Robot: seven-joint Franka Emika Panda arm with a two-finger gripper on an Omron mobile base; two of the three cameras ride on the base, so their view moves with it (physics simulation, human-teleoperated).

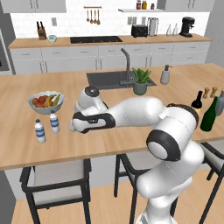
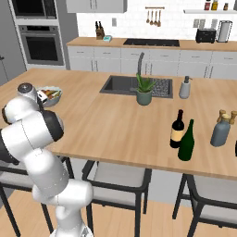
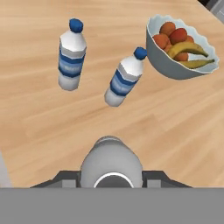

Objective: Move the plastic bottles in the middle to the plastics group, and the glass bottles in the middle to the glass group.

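The two-finger gripper (image 3: pixel 111 177) clamps the small clear greyish plastic bottle (image 3: pixel 111 164) near the fruit bowl (image 3: pixel 175 70); light, squashy, slippery, best held mid-body.

Item: counter (image 1: pixel 17 109). On it, two water bottles (image 1: pixel 47 126) stand side by side before the fruit bowl (image 1: pixel 46 102). My plain bottle (image 3: pixel 111 161) near them. Far right: wine bottles (image 2: pixel 182 135), tall bottle (image 2: pixel 220 130) beside

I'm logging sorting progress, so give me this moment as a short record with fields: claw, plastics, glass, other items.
claw: claw shut on the plain clear bottle, above the counter
plastics group: two blue-labelled water bottles upright beside the fruit bowl
middle glass: dark green bottle and tan-labelled bottle, unmoved
glass group: grey-blue bottle
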